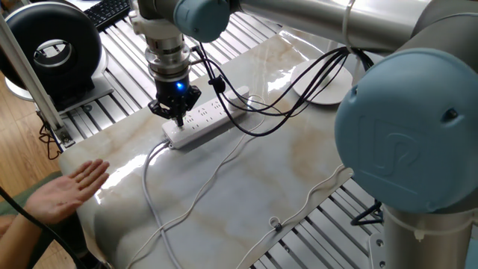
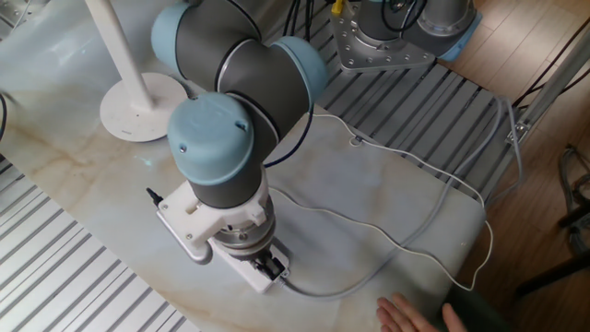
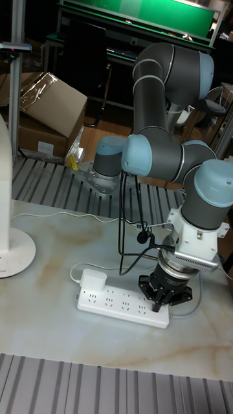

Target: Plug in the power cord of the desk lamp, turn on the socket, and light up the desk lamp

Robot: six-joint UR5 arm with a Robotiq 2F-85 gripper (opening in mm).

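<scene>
The socket (image 3: 120, 304) is a long white power strip lying on the marble tabletop, also in one fixed view (image 1: 209, 119). A boxy white plug (image 3: 94, 280) of the power cord sits in its far end. My gripper (image 3: 166, 303) points straight down with its fingers together, their tips touching the socket's cable end (image 1: 177, 119). In the other fixed view my wrist hides most of the strip and the gripper (image 2: 269, 268) shows at its end. The desk lamp's round base (image 2: 138, 106) and pole (image 2: 115, 41) stand apart at the table's far side.
A person's open hand (image 1: 63, 190) rests at the table edge near the strip's thick cable (image 2: 355, 286). A black round fan (image 1: 52, 48) and a keyboard (image 1: 108, 11) sit beyond the table. Black robot cables (image 1: 299, 78) hang over the strip.
</scene>
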